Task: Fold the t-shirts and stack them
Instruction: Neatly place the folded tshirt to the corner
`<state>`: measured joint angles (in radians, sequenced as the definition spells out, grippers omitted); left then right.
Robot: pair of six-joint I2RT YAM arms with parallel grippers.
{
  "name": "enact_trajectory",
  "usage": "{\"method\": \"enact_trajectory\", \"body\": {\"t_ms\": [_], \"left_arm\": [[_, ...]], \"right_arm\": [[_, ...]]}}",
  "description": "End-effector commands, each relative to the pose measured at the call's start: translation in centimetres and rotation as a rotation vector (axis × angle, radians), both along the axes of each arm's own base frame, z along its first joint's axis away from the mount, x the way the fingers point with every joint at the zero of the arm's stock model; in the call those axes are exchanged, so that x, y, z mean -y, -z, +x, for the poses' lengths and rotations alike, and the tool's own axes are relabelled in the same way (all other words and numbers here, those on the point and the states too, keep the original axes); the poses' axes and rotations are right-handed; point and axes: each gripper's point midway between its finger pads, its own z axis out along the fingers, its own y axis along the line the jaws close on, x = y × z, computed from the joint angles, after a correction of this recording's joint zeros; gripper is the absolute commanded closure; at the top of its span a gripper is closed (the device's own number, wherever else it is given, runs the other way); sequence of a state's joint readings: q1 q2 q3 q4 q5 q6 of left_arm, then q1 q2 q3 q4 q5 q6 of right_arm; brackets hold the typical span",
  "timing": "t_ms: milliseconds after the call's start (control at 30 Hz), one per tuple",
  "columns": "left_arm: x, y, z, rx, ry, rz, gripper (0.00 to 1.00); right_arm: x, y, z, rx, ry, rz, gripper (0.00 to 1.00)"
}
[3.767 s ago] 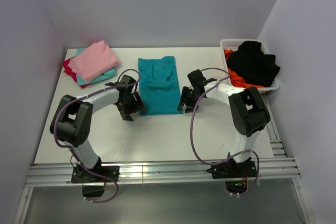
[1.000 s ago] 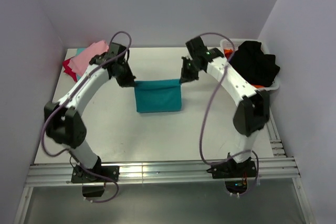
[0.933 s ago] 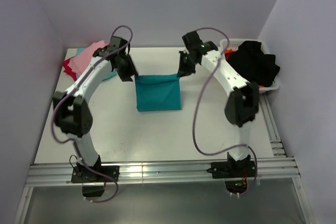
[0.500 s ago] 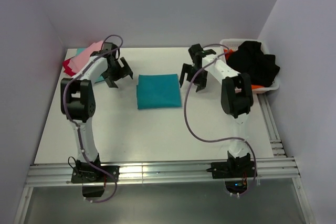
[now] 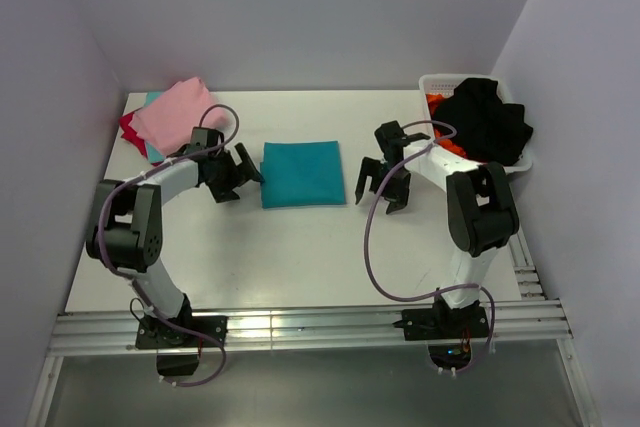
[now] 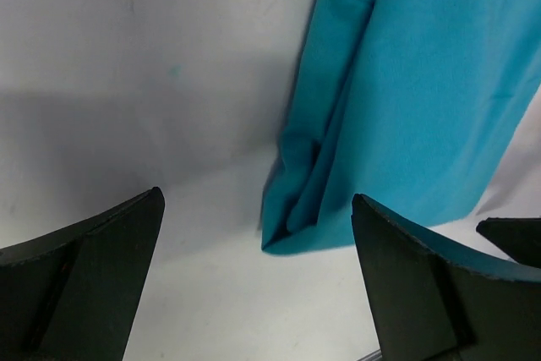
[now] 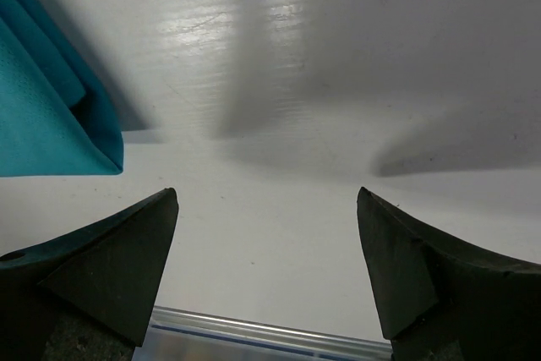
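Both arms sit low on the counter [image 5: 300, 257]. The left fingers [image 6: 84, 285] and right fingers [image 7: 423, 276] are spread wide and grasp nothing, one set just beside each side edge of the folded teal shirt [image 5: 302, 173], which lies flat between them. Folding looks finished, so stacking comes next. That means pinching the layered edges together and carrying the bundle to the pink-topped pile [image 5: 178, 117] at far left.
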<state>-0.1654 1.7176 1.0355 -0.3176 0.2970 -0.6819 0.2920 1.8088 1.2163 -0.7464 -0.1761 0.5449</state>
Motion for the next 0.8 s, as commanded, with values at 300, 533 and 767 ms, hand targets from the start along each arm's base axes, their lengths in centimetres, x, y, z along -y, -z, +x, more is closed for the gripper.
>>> {"method": "enact_trajectory", "body": {"t_ms": [300, 533, 767], "left_arm": [[4.2, 1.6, 4.9, 0.078, 0.057, -0.108, 0.03], [5.9, 3.6, 4.8, 0.028, 0.079, -0.118, 0.34], [6.4, 3.3, 5.9, 0.024, 0.102, -0.114, 0.94]], "right_arm": [[0.6, -2.6, 0.1, 0.089, 0.009, -0.01, 0.07], [1.8, -3.0, -0.2, 0.092, 0.007, -0.044, 0.07], [2.3, -3.2, -0.1, 0.092, 0.014, -0.046, 0.08]]}}
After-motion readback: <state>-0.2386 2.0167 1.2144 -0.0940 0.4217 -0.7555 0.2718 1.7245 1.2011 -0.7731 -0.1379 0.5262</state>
